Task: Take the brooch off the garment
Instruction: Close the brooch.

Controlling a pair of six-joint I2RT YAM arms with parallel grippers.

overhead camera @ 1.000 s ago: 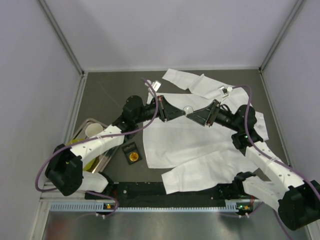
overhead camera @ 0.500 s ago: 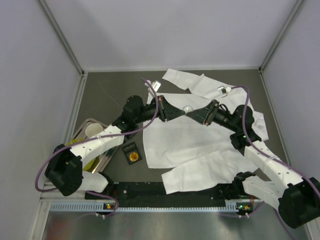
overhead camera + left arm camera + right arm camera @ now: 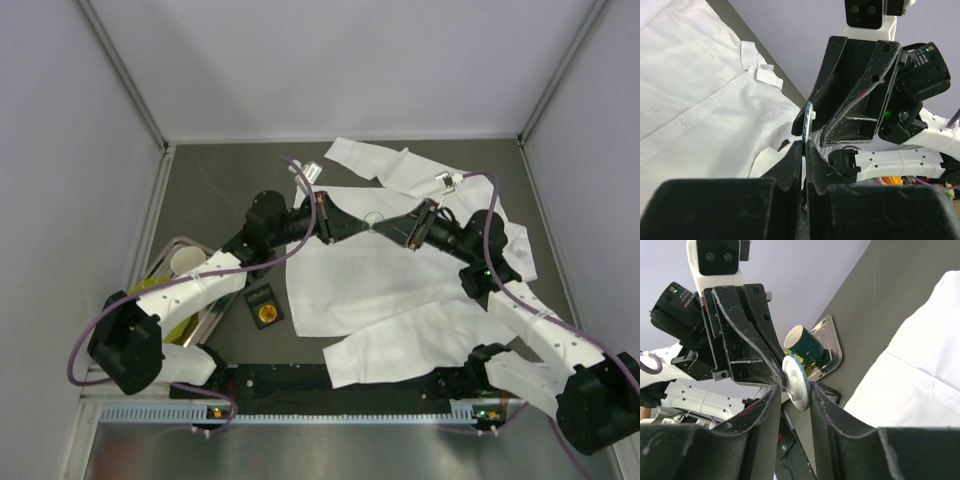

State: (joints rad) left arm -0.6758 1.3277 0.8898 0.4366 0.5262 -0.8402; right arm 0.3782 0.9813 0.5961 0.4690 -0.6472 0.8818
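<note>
Grey table (image 3: 210,190), shirt (image 3: 380,285) lies below both pincers: left pincer (image 3: 804,146) pinches brooch (image 3: 796,381) rim, right pincer (image 3: 794,389) is still closing around it, no cloth attached, so removal looks done.

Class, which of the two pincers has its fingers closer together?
The left pincer: its fingers almost meet, pinching the brooch by its thin edge. The right pincer has its fingers wider apart around the same brooch.

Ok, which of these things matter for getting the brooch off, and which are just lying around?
Part of the job: brooch, garment, left gripper, right gripper.
Just lying about: metal tray, cup, small black case.
</note>
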